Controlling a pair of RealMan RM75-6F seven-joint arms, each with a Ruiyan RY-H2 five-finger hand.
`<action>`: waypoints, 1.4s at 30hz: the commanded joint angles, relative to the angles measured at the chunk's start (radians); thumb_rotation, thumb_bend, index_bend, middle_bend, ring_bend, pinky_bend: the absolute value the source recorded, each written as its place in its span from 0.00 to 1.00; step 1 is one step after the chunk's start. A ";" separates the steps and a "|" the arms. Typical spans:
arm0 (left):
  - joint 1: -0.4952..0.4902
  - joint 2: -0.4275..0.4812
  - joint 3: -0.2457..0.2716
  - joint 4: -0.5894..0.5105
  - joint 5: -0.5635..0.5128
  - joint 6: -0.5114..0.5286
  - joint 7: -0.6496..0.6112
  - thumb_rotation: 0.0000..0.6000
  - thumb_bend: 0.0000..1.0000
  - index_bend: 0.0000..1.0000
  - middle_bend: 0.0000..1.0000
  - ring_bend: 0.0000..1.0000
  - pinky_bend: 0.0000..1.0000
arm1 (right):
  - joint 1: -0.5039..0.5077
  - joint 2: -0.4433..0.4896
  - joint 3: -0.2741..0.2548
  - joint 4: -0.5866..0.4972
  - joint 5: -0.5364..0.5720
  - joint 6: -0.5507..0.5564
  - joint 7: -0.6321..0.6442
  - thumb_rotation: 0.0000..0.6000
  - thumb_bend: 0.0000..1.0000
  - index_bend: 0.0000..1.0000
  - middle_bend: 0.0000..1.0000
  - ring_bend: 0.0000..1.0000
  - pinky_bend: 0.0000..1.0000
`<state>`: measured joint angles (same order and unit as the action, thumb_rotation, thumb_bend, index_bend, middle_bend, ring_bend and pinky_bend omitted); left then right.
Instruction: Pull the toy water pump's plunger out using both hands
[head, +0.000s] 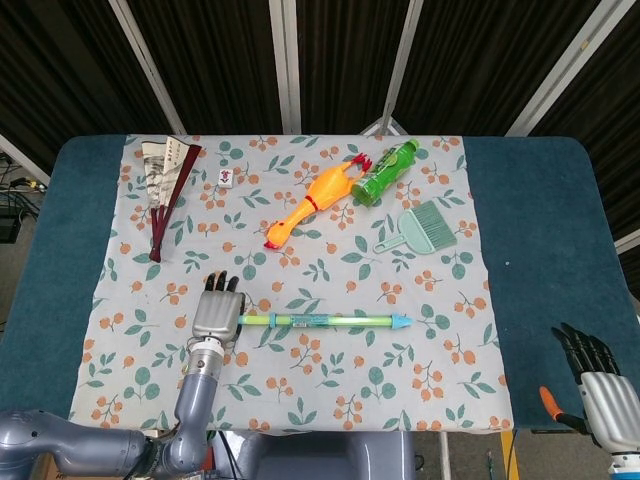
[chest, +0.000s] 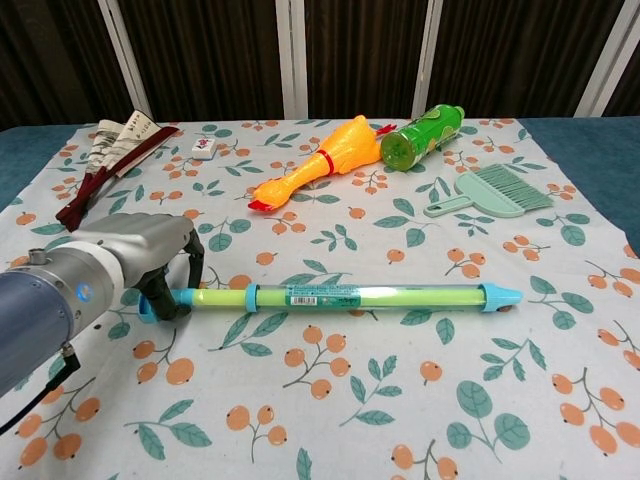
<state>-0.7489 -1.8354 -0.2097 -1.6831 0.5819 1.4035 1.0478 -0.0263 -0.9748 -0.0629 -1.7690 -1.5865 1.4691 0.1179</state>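
The toy water pump (head: 325, 321) (chest: 350, 296) is a long green tube with blue ends, lying flat across the floral cloth. My left hand (head: 216, 314) (chest: 130, 260) covers its blue plunger handle (chest: 150, 308) at the left end, fingers curled around it. The blue nozzle tip (chest: 502, 297) points right. My right hand (head: 600, 385) hangs off the table's front right edge, fingers apart, holding nothing; the chest view does not show it.
At the back of the cloth (head: 300, 400) lie a folded fan (head: 165, 190), a small tile (head: 227, 178), an orange rubber chicken (head: 312, 200), a green bottle (head: 384, 171) and a teal hand brush (head: 420, 228). An orange tip is on my right hand's thumb.
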 joint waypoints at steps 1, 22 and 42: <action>0.002 0.011 -0.001 -0.022 0.009 0.007 -0.002 1.00 0.49 0.63 0.13 0.00 0.02 | 0.004 -0.001 0.004 -0.008 0.009 -0.009 -0.006 1.00 0.39 0.00 0.00 0.00 0.00; -0.016 0.057 -0.023 -0.190 0.013 0.093 0.047 1.00 0.49 0.63 0.13 0.00 0.02 | 0.359 -0.003 0.212 -0.337 0.453 -0.364 -0.320 1.00 0.39 0.01 0.00 0.00 0.00; -0.021 0.066 -0.015 -0.211 0.020 0.104 0.029 1.00 0.49 0.64 0.13 0.00 0.02 | 0.568 -0.349 0.182 -0.262 0.811 -0.280 -0.738 1.00 0.33 0.23 0.00 0.00 0.00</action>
<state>-0.7696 -1.7695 -0.2253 -1.8939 0.6016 1.5072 1.0762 0.5304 -1.3027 0.1256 -2.0483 -0.7913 1.1800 -0.6066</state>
